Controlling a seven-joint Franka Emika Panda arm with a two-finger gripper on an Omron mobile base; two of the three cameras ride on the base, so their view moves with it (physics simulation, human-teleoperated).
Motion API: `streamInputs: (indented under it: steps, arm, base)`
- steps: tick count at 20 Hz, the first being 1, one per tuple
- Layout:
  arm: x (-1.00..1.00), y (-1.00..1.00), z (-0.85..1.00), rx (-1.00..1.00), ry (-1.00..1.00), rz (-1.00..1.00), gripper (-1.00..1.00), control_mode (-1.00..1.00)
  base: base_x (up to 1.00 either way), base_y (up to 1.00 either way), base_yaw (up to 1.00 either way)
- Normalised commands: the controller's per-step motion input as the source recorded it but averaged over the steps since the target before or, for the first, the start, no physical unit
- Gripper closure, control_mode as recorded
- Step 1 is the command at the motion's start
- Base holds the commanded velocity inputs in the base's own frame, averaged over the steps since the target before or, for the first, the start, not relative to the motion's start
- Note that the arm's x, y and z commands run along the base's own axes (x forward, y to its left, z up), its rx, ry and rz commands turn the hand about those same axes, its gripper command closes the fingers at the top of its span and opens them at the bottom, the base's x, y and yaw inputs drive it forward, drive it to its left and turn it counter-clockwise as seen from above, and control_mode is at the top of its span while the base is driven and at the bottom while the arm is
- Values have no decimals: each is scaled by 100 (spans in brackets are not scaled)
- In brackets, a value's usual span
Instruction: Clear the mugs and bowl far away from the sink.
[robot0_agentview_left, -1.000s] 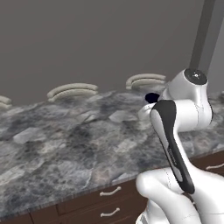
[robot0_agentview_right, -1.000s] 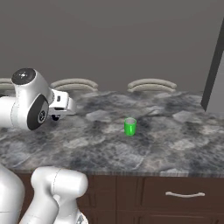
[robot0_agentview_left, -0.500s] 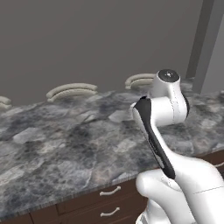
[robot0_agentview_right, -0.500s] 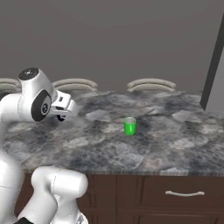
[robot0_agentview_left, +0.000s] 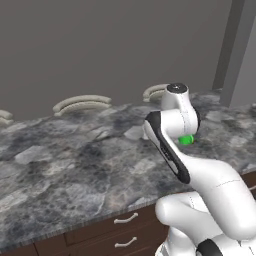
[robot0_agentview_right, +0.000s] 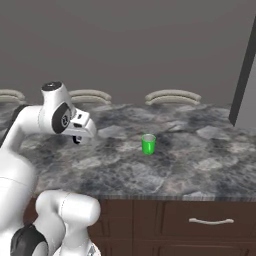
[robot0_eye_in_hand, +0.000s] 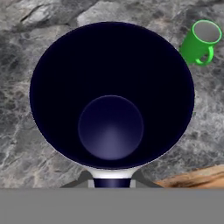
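The navy-rimmed mug (robot0_eye_in_hand: 112, 98) is riding pinched in the gripper (robot0_agentview_right: 77, 138) above open marble counter (robot0_agentview_right: 200, 160); green mug (robot0_agentview_right: 148, 144) standing alone; arm has swung leftward since.

A kitchen: marbled stone counter (robot0_agentview_right: 200, 165) over dark wooden drawers (robot0_agentview_right: 210, 222).

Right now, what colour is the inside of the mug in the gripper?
Dark navy inside the held mug, clearest in the hand view.
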Motion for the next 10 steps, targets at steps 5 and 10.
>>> streamInputs:
  steps: [5,10]
  arm:
    - [54,1,-39,0,14,0,100,-100]
    - [47,0,-37,0,12,0,100,-100]
  base:
    - [0,0,0]
    - [0,0,0]
